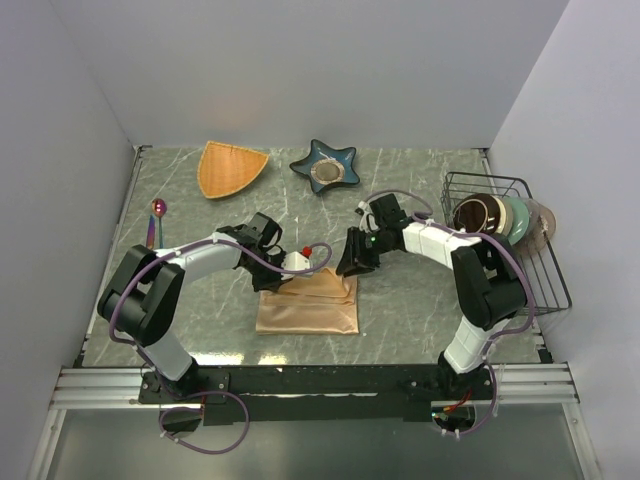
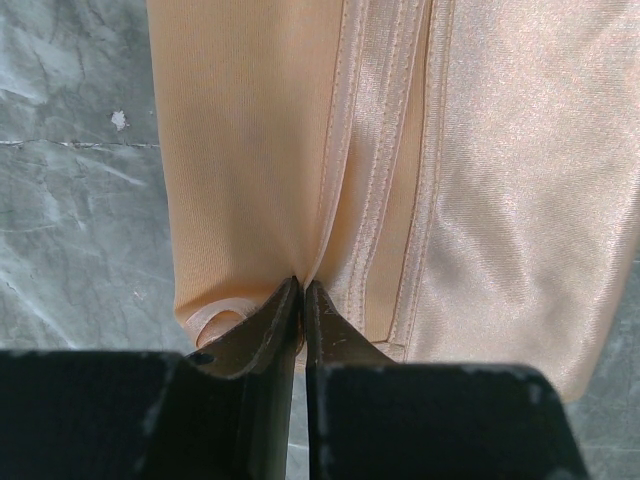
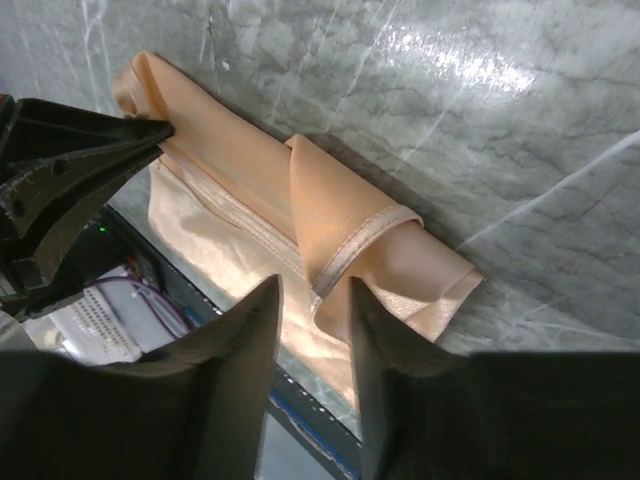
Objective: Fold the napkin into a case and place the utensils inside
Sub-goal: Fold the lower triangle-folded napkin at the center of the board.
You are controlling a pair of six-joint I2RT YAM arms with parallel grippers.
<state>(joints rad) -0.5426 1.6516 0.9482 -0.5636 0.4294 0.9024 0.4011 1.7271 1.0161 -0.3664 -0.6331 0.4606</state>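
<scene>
The napkin [image 1: 308, 308] lies folded in the middle of the counter [image 1: 420, 325]. Its far edge is turned up into a soft fold, and both tools are at this fold. The left tool [image 2: 302, 290] is closed and pinches the fold at its left end. The right tool [image 3: 312, 288] is at the right end with jaws apart; the hemmed corner lies just beyond the gap, not pinched. The napkin's long axis goes left to right, from one tool to the other. Its near edge lies flat. The spoon [image 1: 157, 212] lies well apart by the left wall. The orange dish [image 1: 232, 168] and star dish [image 1: 325, 167] stand at the far side, the wire rack [image 1: 548, 262] at the right.
</scene>
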